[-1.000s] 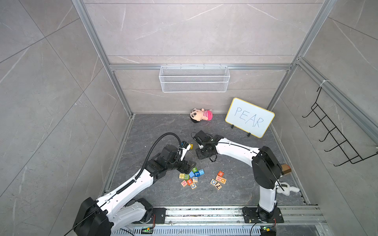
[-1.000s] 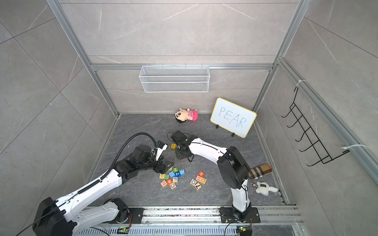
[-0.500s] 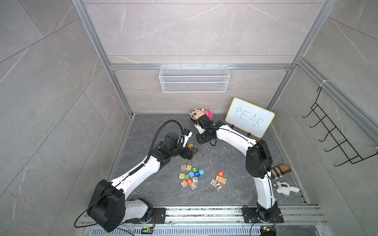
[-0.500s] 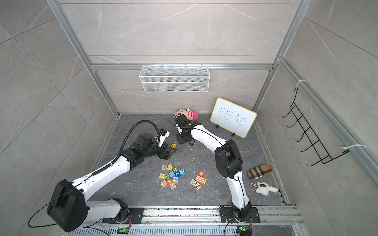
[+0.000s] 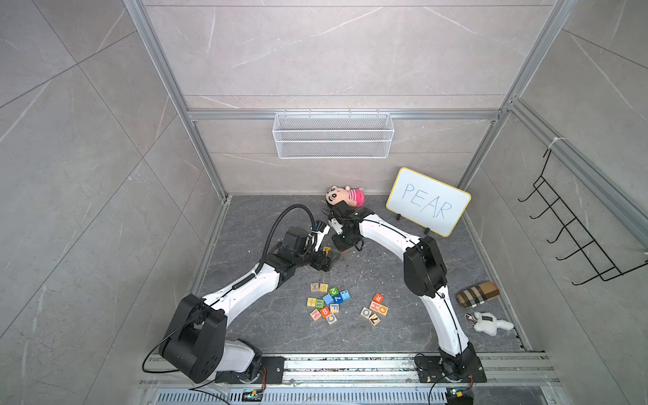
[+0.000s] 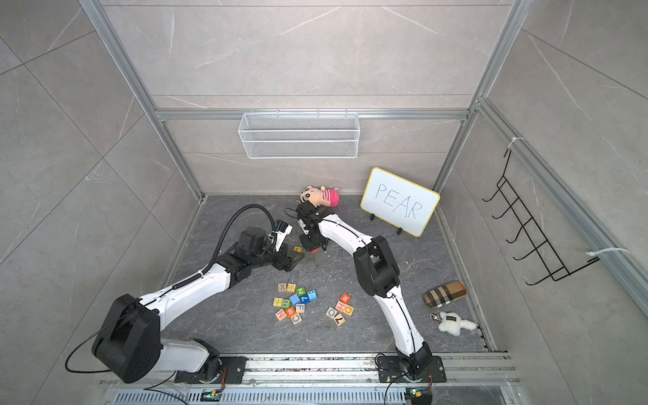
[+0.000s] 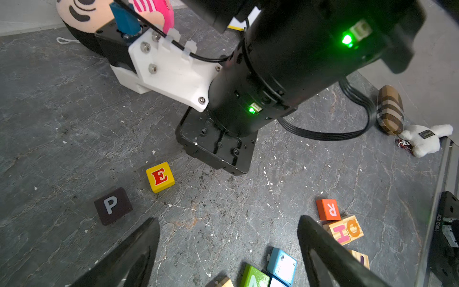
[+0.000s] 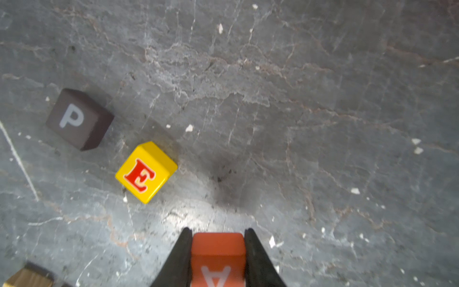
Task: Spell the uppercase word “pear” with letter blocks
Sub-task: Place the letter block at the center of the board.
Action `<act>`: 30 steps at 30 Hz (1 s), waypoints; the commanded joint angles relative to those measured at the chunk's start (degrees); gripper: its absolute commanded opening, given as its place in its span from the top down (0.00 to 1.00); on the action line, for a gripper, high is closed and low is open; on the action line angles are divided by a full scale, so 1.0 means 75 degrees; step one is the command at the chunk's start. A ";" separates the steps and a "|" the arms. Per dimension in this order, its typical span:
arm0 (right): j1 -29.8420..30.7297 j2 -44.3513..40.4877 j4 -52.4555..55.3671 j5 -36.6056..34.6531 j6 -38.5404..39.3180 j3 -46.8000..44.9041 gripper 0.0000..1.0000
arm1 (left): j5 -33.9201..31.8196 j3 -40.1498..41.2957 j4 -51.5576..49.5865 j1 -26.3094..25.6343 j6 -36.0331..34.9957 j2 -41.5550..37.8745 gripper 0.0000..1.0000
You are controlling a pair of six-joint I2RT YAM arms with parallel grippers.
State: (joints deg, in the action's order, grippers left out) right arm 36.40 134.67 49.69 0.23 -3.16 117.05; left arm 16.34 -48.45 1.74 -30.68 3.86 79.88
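Note:
My right gripper [image 8: 218, 232] is shut on the orange-red A block [image 8: 218, 256], low over the floor. In the right wrist view, the yellow E block [image 8: 146, 172] and the black P block [image 8: 79, 119] lie on the floor close by, slightly apart and each turned at an angle. In a top view the right gripper [image 5: 345, 243] stands just right of the E block [image 5: 326, 250]. My left gripper [image 7: 228, 223] is open over bare floor, with nothing between its fingers, in front of P [image 7: 113, 205] and E [image 7: 160, 177]. The red R block [image 5: 378, 298] rests in a small cluster.
Several other letter cubes [image 5: 328, 303] lie in a pile toward the front. A whiteboard reading PEAR [image 5: 427, 203] stands at the back right, with a plush doll [image 5: 345, 196] behind the right arm. A checked pouch [image 5: 478, 294] and a white plush [image 5: 489, 322] sit at the right.
My left gripper has drawn back from the cube pile toward the P and E blocks and opened a little wider. The right arm has swung its elbow, still holding the A block.

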 commanded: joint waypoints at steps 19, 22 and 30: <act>0.0114 0.0513 -0.0066 0.0005 0.0107 0.0229 0.25 | -0.0245 0.0061 0.0109 0.0059 -0.0010 -0.0056 0.10; 0.0138 0.0250 -0.0127 -0.0034 0.0063 -0.0006 0.20 | -0.0233 0.0026 0.0039 0.0059 -0.0025 -0.0086 0.10; 0.0138 -0.0154 -0.0209 -0.0675 -0.0153 -0.0839 0.20 | -0.0210 0.0014 0.0002 0.0059 -0.0053 -0.0185 0.10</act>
State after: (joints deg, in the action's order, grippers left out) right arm 37.17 135.87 47.70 -2.04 -3.40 112.81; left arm 15.05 -47.44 1.69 -30.48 3.88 80.18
